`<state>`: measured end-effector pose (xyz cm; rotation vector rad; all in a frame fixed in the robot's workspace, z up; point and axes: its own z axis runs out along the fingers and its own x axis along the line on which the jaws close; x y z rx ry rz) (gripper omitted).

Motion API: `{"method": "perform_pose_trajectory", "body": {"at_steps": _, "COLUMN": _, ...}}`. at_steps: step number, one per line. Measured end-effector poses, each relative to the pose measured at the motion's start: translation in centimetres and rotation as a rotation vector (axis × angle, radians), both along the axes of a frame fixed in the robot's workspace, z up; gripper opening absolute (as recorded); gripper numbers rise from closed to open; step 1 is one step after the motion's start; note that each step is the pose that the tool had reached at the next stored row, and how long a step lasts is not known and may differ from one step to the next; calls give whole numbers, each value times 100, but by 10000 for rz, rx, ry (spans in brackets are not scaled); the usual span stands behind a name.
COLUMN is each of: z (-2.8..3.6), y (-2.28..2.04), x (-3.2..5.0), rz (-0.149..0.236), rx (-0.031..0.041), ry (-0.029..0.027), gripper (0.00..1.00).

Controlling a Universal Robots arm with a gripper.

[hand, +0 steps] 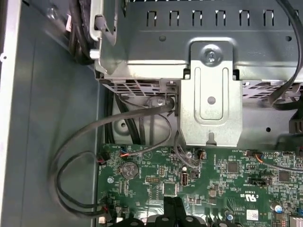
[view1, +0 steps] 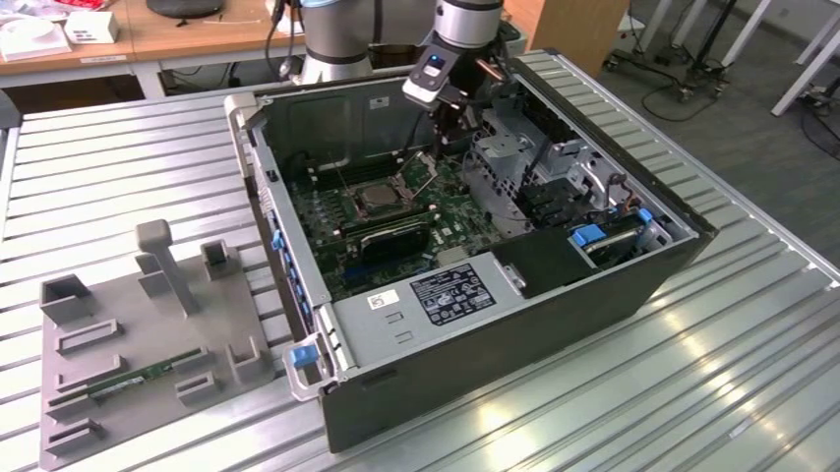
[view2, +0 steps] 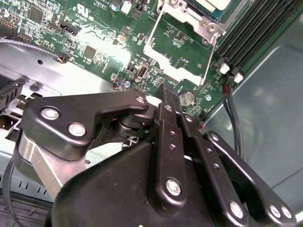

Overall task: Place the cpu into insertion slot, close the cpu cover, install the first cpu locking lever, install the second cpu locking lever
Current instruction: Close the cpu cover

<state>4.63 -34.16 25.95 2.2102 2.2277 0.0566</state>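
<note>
Black two-finger gripper (view2: 169, 94) on the arm: reaches down into the open dark-grey tower computer case (view1: 525, 324), fingertips drawn together with nothing visible between them, poised over the green circuit board (hand: 156, 189). Small flat square cpu (view1: 378, 201), silvery-tan top: seated in the square metal-rimmed insertion slot (view1: 352, 208) mid-board, well apart from the fingertips. Thin silvery cpu cover (view2: 189, 16), a frame with a cut-out centre: swung open off the slot, green board showing through its opening; it lies between slot and gripper, and whether they touch cannot be told. Round silver coin cell (view2: 187, 98): just beside the fingertips. Case rests on a slatted aluminium table (view1: 118, 187), next to a grey moulded fixture tray (view1: 132, 344).
</note>
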Motion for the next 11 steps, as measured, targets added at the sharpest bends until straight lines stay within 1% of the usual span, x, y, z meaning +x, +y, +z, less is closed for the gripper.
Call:
{"method": "perform_pose_trajectory", "body": {"at_steps": 9, "z": -162, "y": 0, "x": 16, "rz": 0, "rx": 0, "ry": 0, "gripper": 11}}
{"method": "perform_pose_trajectory", "body": {"at_steps": 11, "z": -180, "y": 0, "x": 16, "rz": 0, "rx": 1, "ry": 0, "gripper": 11}}
